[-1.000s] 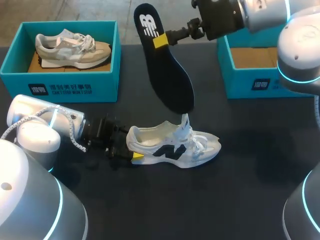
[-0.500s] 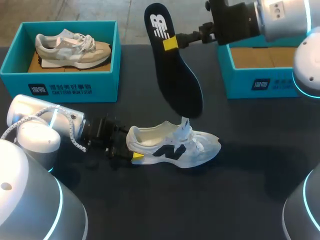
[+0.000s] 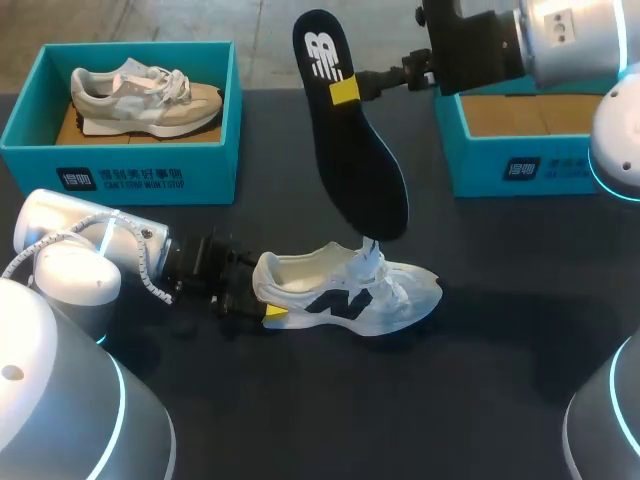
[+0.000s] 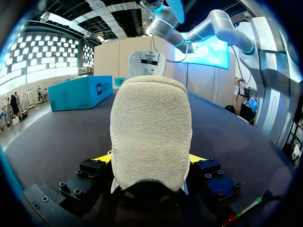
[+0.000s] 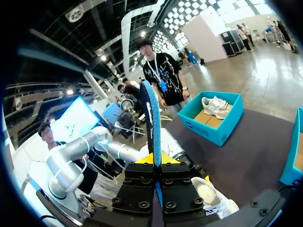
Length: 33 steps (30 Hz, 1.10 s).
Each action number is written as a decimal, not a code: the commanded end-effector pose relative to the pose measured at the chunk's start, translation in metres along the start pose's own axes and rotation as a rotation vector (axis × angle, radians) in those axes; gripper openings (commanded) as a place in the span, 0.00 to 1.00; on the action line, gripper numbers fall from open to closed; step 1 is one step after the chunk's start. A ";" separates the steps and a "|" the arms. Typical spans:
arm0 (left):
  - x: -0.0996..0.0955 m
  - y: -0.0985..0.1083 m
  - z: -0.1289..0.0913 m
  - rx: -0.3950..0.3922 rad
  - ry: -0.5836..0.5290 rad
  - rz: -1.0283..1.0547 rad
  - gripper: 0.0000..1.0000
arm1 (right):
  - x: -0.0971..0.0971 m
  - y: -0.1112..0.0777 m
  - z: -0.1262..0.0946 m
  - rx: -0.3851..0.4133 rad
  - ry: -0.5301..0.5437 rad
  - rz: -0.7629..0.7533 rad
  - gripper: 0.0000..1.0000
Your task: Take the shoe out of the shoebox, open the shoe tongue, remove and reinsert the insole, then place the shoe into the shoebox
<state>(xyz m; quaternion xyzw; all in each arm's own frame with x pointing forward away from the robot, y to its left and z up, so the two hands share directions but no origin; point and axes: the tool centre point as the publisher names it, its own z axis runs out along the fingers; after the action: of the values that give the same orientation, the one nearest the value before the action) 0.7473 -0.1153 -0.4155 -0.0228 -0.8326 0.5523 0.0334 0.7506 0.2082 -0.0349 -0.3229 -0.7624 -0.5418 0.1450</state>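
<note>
A white sneaker (image 3: 345, 295) with a dark logo lies on the black table, toe pointing right. My left gripper (image 3: 262, 300) is shut on its heel; in the left wrist view the fleecy heel (image 4: 151, 127) fills the space between the yellow tips of the left gripper (image 4: 150, 161). My right gripper (image 3: 345, 90) hangs above the table, shut on the dark insole (image 3: 350, 140) near its heel end. The insole slants down, with its toe end just above the sneaker's tongue. In the right wrist view the insole (image 5: 152, 118) stands edge-on out of the right gripper (image 5: 156, 163).
A teal shoebox (image 3: 140, 160) at the back left holds a beige sneaker (image 3: 140, 95). Another teal shoebox (image 3: 520, 150) at the back right shows only its cardboard floor. The sneaker is visible below the right gripper (image 5: 210, 194).
My right gripper has carried the insole to the right, and its toe end now hangs over the sneaker's tongue. The left arm and the sneaker have stayed put.
</note>
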 end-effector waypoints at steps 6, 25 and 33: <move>0.001 0.003 0.000 -0.003 -0.001 0.000 0.00 | 0.002 -0.003 -0.022 0.040 -0.043 0.050 0.00; 0.001 0.003 0.000 -0.003 -0.001 0.000 0.00 | 0.042 -0.019 -0.092 0.015 -0.177 0.139 0.00; 0.001 0.003 0.000 -0.003 -0.001 0.000 0.00 | 0.054 -0.021 -0.103 -0.007 -0.164 0.143 0.00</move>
<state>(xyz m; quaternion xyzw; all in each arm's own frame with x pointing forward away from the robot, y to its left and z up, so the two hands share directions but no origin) 0.7474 -0.1152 -0.4156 -0.0228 -0.8327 0.5523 0.0334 0.6927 0.1370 0.0179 -0.4197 -0.7483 -0.4990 0.1220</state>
